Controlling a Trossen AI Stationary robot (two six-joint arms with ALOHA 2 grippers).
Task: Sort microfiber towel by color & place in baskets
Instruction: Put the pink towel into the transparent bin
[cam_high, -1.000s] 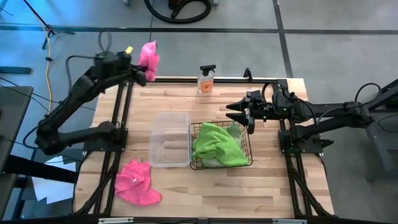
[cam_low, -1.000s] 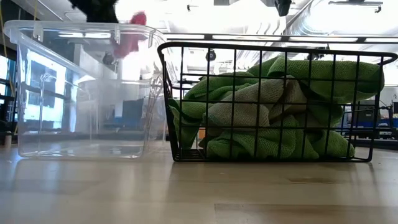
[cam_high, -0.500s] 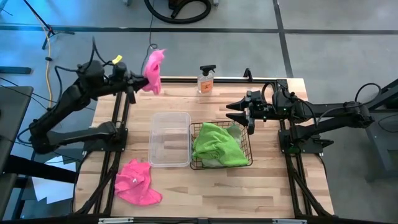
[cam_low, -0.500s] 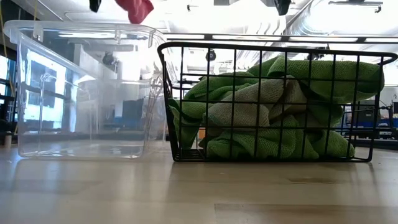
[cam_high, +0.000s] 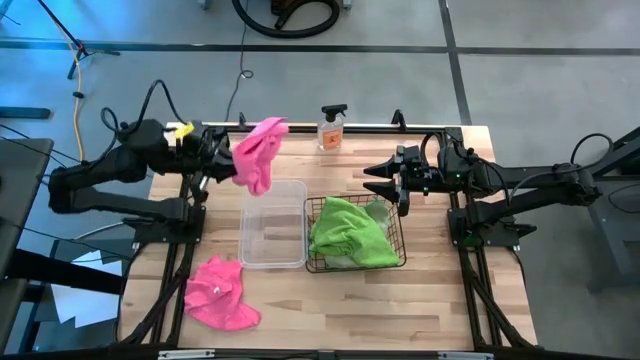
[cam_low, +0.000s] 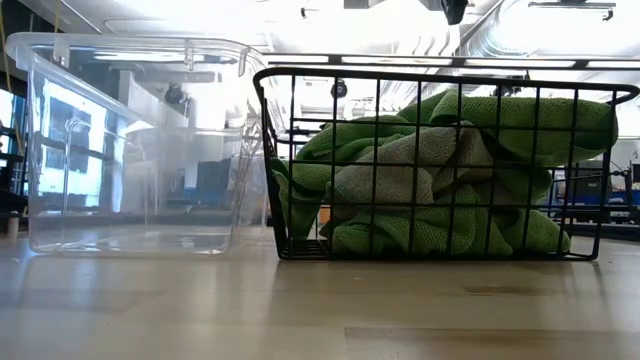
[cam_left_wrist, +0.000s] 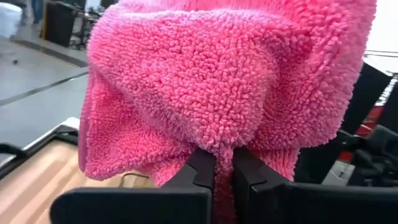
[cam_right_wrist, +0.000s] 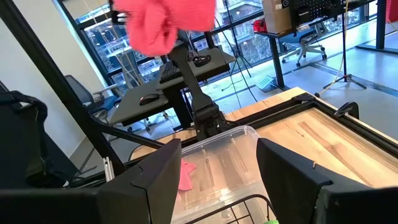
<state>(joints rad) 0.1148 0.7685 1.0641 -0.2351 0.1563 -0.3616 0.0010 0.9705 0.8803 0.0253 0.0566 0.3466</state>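
one fluffy pink microfiber towel (cam_high: 256, 154) hung clamped in the left gripper (cam_high: 222, 160) above the clear plastic tub's (cam_high: 272, 223) far edge; the right gripper (cam_high: 378, 182) waited, fingers apart, beside the black wire-mesh basket (cam_high: 355, 234).

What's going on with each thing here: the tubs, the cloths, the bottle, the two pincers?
Clear plastic tub: empty.
Black wire-mesh basket: holds green towels.
Held pink towel: hanging above the tub's far edge.
Second pink towel: crumpled on the table.
Spray bottle: upright.
Left pincer: shut on the towel.
Right pincer: open, empty.
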